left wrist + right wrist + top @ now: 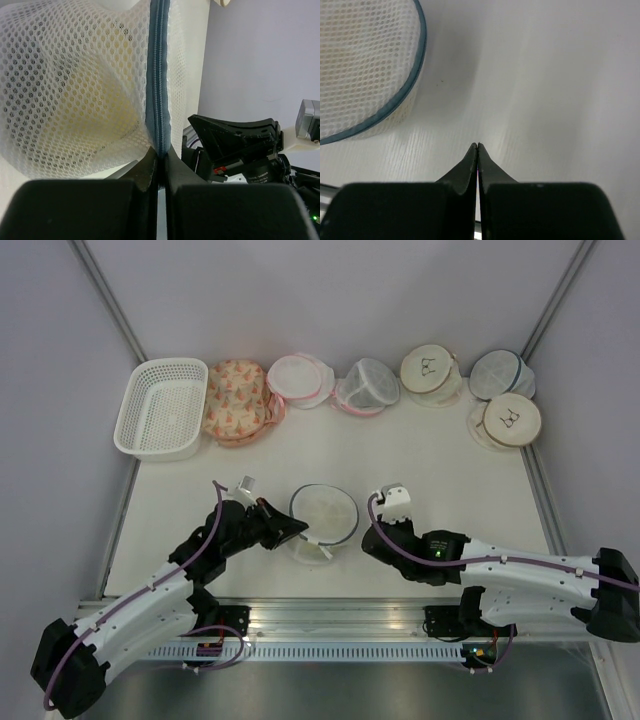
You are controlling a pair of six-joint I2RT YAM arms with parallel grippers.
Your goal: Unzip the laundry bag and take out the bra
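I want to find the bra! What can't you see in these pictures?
1. Bra: left wrist view, the bag mesh shows only a pale yellowish blur.
2. Zip pull: in no view; the zip runs into the shut left gripper, which may cover it.
3. Most of the bag: right wrist view, cut off at the top-left corner.

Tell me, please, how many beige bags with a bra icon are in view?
2. One beige bag stands in the back row, right of centre; the other beige bag lies far right. Others may be hidden.
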